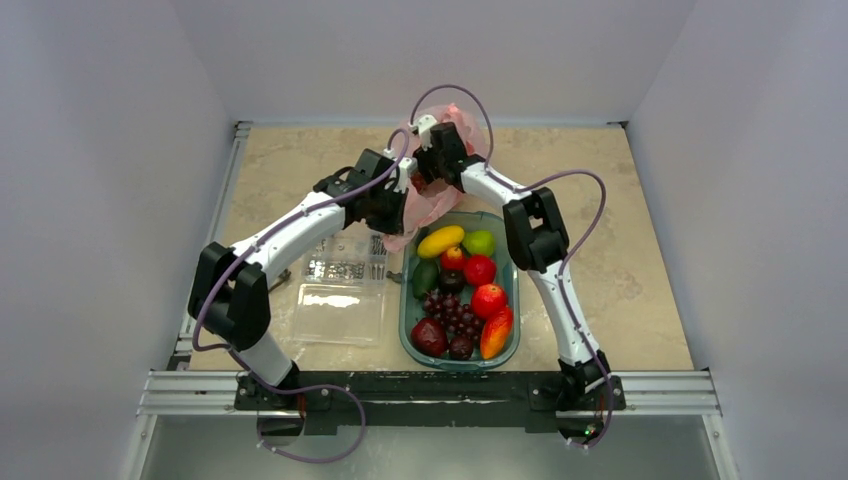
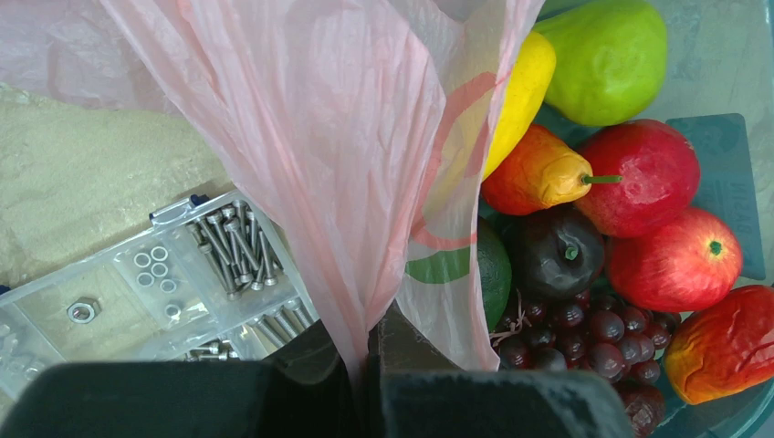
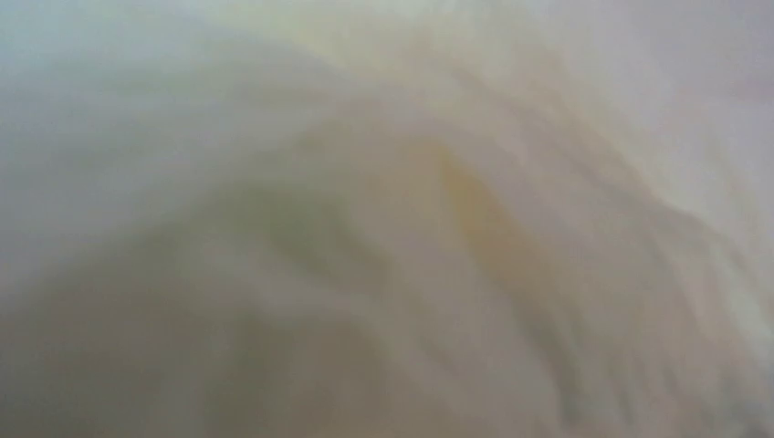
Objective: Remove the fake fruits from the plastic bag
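Note:
The pink plastic bag (image 1: 432,190) is held up above the table's far middle, just beyond the green tray (image 1: 512,290). My left gripper (image 1: 403,190) is shut on a fold of the bag's film, which runs up between my fingers in the left wrist view (image 2: 365,182). My right gripper (image 1: 440,155) is pushed into the bag from the right. Its wrist view shows only blurred pale film, so its fingers and the bag's contents are hidden. In the tray lie a red apple (image 2: 680,260), an orange-red mango (image 2: 726,342) and a dark plum (image 2: 557,251).
The tray also holds a stubby yellow fruit (image 1: 440,241), a green pear (image 1: 479,242), a dark purple grape bunch (image 1: 450,312) and other fruits. A clear plastic box of screws (image 1: 345,265) lies open left of the tray, under my left arm.

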Controlling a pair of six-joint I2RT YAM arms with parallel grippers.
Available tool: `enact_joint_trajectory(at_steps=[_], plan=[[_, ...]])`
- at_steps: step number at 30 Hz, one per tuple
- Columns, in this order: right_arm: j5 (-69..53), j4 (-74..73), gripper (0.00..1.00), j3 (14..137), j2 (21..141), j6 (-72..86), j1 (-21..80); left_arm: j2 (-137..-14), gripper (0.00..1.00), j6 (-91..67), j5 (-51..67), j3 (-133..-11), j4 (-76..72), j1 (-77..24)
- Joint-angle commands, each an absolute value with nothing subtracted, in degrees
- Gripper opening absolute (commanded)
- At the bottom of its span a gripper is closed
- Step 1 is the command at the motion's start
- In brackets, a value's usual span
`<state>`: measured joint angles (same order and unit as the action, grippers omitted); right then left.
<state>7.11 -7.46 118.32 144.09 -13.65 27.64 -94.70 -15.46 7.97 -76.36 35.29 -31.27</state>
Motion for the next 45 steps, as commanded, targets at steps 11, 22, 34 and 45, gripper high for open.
enact_joint_trajectory(at_steps=[11, 22, 34, 45], plan=[[3.1, -0.3, 0.6, 128.6, 149.9, -21.3, 27.6, -93.5, 0.0, -16.8, 12.1, -77.2, 33.3, -31.5], [0.2, -2.1, 0.19, 130.7, 151.1, -20.0, 26.9, -93.4, 0.0, -16.9, 13.1, -77.3, 33.3, -31.5], [4.8, -3.9, 0.0, 116.7, 135.1, -13.1, 27.3, -92.8, 0.0, -16.9, 12.7, -77.2, 33.1, -31.5], [2.9, -3.0, 0.06, 113.1, 132.1, -11.6, 27.7, -89.6, 0.0, -16.3, 9.9, -76.0, 32.2, -31.5]])
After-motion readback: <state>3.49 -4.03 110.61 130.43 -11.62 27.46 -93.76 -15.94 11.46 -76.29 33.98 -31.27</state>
